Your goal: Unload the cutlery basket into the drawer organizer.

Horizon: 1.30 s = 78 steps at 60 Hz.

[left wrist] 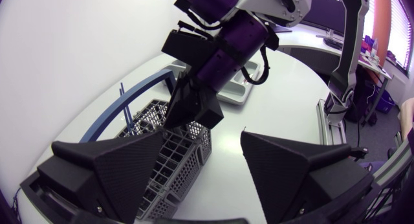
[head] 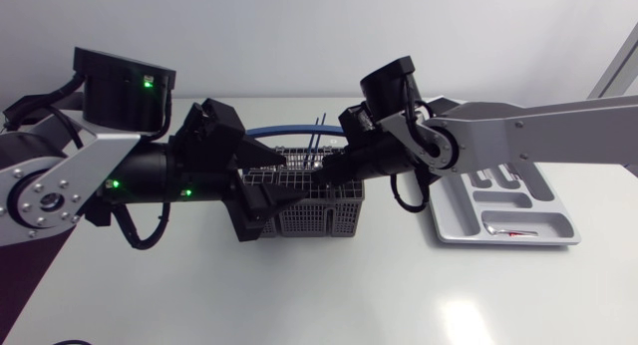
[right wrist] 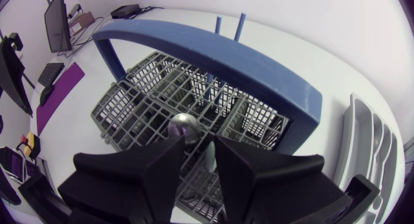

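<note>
The grey cutlery basket [head: 317, 213] with its blue arched handle [right wrist: 259, 62] stands mid-table. My right gripper [right wrist: 200, 138] reaches down into it, partly open at a silver utensil [right wrist: 184, 125] with a rounded end that stands upright in a middle compartment. Two thin blue sticks [right wrist: 240, 22] stand in a compartment beyond the handle. My left gripper [left wrist: 204, 138] hovers at the basket's left end, open wide and holding nothing, with one finger over the basket [left wrist: 162, 149]. The grey drawer organizer [head: 543, 220] lies to the right with a small reddish item [head: 513, 232] in its front slot.
In the head view my right arm [head: 498, 136] spans above the organizer's back half. My left arm [head: 130, 171] fills the table's left side. White bare tabletop [head: 329, 295] runs along the front of the basket and the organizer.
</note>
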Motion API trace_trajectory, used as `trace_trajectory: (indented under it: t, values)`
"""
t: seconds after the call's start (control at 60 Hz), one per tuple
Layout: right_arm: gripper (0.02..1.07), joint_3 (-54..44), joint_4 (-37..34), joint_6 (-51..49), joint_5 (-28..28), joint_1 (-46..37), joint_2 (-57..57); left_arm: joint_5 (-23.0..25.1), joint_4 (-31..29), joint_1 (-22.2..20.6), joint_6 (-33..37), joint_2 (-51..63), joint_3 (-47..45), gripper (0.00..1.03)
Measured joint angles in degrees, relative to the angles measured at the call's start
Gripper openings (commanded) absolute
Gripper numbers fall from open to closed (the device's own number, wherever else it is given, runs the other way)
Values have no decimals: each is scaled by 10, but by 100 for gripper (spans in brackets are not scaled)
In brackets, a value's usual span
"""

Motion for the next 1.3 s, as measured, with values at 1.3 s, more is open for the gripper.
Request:
trace_trajectory:
  t: [1.3]
  values:
    - [31, -48, 32, 2, 46, 2, -29, 0, 22, -4, 0, 42, 0, 83]
